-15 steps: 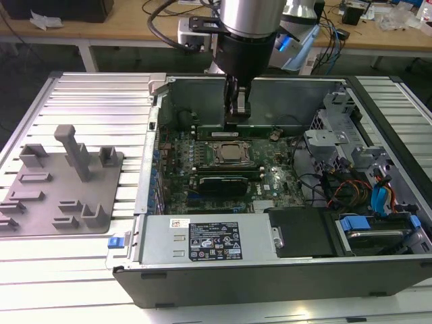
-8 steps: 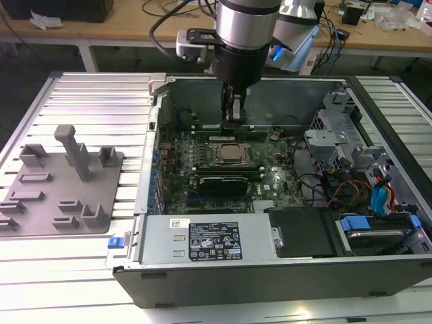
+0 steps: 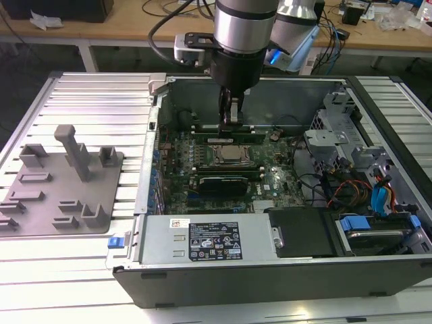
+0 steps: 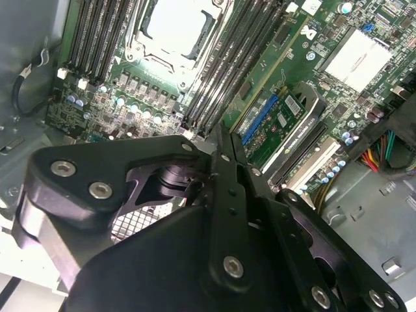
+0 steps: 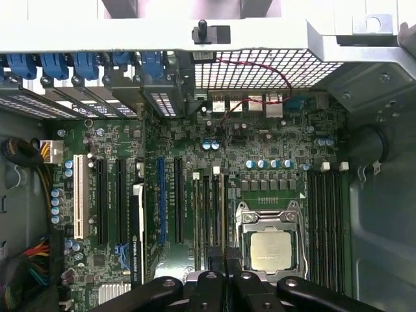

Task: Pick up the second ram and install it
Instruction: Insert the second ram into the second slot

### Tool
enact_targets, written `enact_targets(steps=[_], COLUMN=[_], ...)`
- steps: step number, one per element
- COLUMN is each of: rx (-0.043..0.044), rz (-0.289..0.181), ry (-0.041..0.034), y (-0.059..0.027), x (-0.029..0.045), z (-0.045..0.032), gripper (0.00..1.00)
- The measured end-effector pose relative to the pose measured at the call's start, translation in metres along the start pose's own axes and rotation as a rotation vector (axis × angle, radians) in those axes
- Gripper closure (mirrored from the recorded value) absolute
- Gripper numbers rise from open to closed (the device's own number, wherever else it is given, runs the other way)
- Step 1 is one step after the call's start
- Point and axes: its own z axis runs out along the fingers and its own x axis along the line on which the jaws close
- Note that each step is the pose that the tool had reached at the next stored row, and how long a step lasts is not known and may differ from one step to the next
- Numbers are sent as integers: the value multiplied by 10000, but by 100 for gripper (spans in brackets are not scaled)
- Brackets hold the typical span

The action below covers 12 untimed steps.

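**Open computer case (image 3: 270, 278) on a slatted table (image 3: 88, 94).** The gripper (image 3: 229, 120) reaches down into the case, to the memory slots beside the processor socket (image 5: 270, 250). In the first wrist view its fingers (image 5: 215, 266) are drawn close together, clasping the second ram (image 5: 223, 214). The ram is a thin green stick seen edge-on, held upright above the board, not yet in a slot.

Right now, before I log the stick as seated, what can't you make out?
1. Exactly where the gripper holds the second ram: its own black body blocks that in both wrist views, and the exterior view shows it too small.
2. One end of the memory slots in the first wrist view: covered by the gripper and cut off by the picture's edge.
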Motion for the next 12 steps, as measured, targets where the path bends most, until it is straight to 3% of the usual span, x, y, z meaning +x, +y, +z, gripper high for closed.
enact_targets(steps=[12], rx=[1], rz=[0], ry=[-1], y=[-1], x=[1], z=[29], gripper=[91])
